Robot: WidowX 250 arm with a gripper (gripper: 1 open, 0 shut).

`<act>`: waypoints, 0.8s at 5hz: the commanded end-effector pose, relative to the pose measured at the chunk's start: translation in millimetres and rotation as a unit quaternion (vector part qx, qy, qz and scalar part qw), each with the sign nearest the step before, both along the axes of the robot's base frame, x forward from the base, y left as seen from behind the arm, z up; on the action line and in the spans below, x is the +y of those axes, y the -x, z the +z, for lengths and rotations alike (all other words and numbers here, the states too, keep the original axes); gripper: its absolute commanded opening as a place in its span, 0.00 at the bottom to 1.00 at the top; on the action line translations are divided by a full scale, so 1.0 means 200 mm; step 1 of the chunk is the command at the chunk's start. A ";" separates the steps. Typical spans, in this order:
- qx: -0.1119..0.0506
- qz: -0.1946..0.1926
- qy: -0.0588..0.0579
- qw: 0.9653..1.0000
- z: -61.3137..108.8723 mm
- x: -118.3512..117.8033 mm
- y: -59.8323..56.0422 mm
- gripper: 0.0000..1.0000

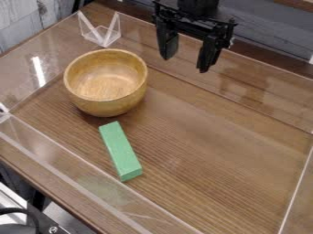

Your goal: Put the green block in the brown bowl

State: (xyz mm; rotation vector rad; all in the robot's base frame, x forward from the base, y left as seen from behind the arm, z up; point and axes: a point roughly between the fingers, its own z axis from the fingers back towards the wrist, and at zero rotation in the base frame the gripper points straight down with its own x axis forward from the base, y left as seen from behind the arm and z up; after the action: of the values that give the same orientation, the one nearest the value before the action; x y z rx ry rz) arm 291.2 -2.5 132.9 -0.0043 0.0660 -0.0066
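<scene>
Wooden surface (232, 146) with a clear raised rim. The green block (120, 151) lies flat near the front, its long axis running near-to-far and slightly angled, just in front of the brown bowl (106, 80) and apart from it. The bowl stands upright at the left, nothing inside. The black claw (193, 50) hangs at the far side, right of the bowl, pointing down, fingers spread wide, holding nothing.

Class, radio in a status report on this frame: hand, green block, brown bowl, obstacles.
Hand open, empty, hanging above the table. Green block flat on table, in front of brown bowl, apart from it. Bowl empty. Nothing blocking.
</scene>
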 end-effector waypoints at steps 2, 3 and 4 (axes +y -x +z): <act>-0.004 0.247 0.004 0.969 -0.04 0.08 0.29 1.00; -0.019 0.366 0.010 0.930 -0.08 0.11 0.41 1.00; -0.028 0.420 0.016 0.907 -0.14 0.13 0.47 1.00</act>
State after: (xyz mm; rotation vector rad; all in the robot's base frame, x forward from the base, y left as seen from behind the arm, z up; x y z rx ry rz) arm 193.1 22.4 96.3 -0.0545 0.0414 0.8507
